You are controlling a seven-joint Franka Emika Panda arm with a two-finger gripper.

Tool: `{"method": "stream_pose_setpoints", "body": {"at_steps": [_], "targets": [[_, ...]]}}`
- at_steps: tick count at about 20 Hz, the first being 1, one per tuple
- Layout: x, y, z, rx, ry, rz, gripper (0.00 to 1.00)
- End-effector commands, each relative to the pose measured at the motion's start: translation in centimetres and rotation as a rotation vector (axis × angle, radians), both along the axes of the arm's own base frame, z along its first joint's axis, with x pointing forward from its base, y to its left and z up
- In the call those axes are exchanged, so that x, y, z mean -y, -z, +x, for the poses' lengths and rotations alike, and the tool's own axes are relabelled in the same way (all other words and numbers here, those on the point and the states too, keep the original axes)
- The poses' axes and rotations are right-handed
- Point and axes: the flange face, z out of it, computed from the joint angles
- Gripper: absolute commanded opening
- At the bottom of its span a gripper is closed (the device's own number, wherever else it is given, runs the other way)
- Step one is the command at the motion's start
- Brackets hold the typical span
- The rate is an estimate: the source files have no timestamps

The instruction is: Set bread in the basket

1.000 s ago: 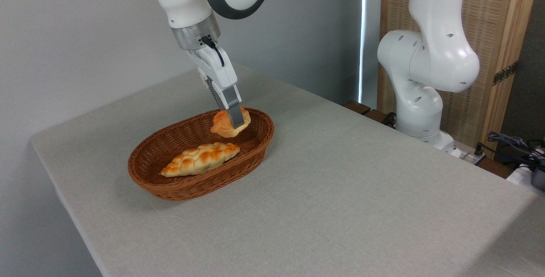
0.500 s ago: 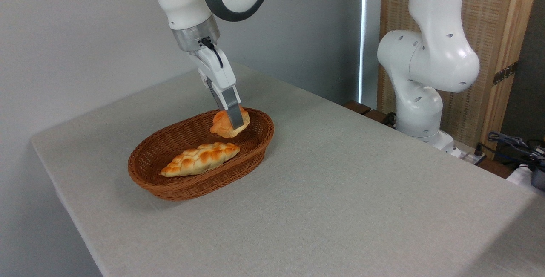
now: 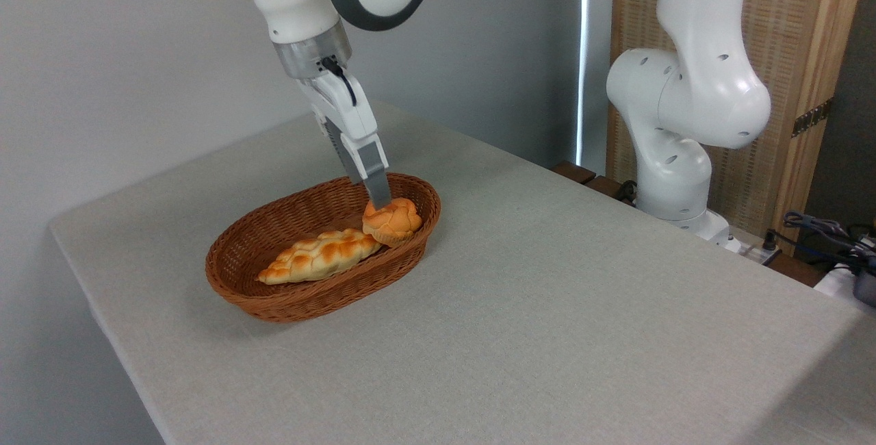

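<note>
Resting inside the basket (image 3: 274, 298) at its right end, the bread (image 3: 392, 220) leans on the tip of the long braided loaf (image 3: 318, 255), apparently dropped where the loaf left room. The end effector (image 3: 378, 197) hangs just above the bun gripping nothing; its fingers are spread fully open. The basket sits on the grey surface (image 3: 547, 308).

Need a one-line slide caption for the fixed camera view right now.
Bun lies in the basket beside the braided loaf, gripper just above it.
</note>
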Motion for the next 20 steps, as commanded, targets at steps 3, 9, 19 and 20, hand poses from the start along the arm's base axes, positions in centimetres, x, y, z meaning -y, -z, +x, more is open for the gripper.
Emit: {"method": "stream_pose_setpoints", "body": {"at_steps": [3,9,19,20], "targets": [[-5.7,-7.7,3.8,0.112,-0.117,-0.063,1.00],[-11.7,-12.8,7.9,0.123,-0.202,-0.069,1.00],[-16.5,-12.3,9.5,0.155,-0.177,-0.027,1.00],[-17.2,-12.1,9.6,0.153,-0.189,-0.025,1.00]]}}
